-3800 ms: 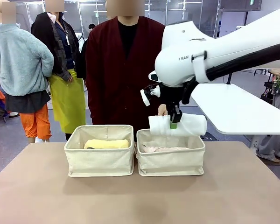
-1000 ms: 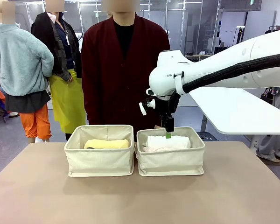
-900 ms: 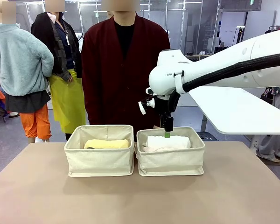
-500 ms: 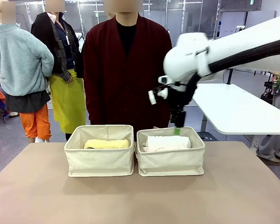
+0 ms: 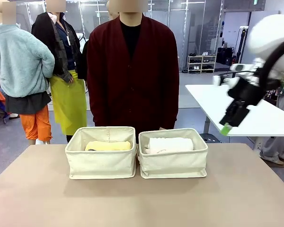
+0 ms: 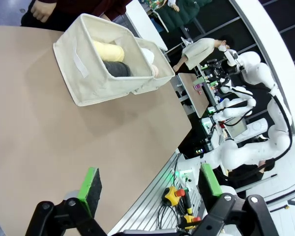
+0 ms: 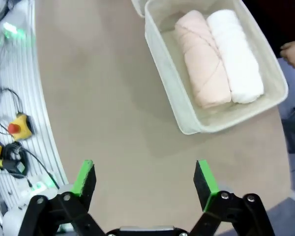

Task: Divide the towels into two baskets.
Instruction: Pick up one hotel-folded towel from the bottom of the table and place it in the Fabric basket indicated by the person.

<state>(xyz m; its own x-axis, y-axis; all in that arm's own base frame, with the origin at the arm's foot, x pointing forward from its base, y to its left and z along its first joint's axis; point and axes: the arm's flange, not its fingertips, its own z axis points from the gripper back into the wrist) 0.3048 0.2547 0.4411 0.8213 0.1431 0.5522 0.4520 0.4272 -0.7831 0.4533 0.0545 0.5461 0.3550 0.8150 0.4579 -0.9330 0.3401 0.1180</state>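
Since all four towels look sorted, two per basket, you've prob. nothing left but to park the arms: lift clear of the table [image 5: 142, 198] w/o snagging a fabric rim. Left basket [image 5: 101, 163] holds the pale yellow towel [image 5: 108, 146] and dark grey towel [image 6: 117, 69]; right basket [image 5: 173, 161] holds the white towel [image 5: 170, 144] beside the pale pink towel [image 7: 202, 60], touching. Right gripper [image 5: 226, 128] hangs off to the side, well apart from both, jaws wide, empty. Left gripper [image 6: 150, 184] hovers over bare tabletop, jaws wide too, touching nothing.
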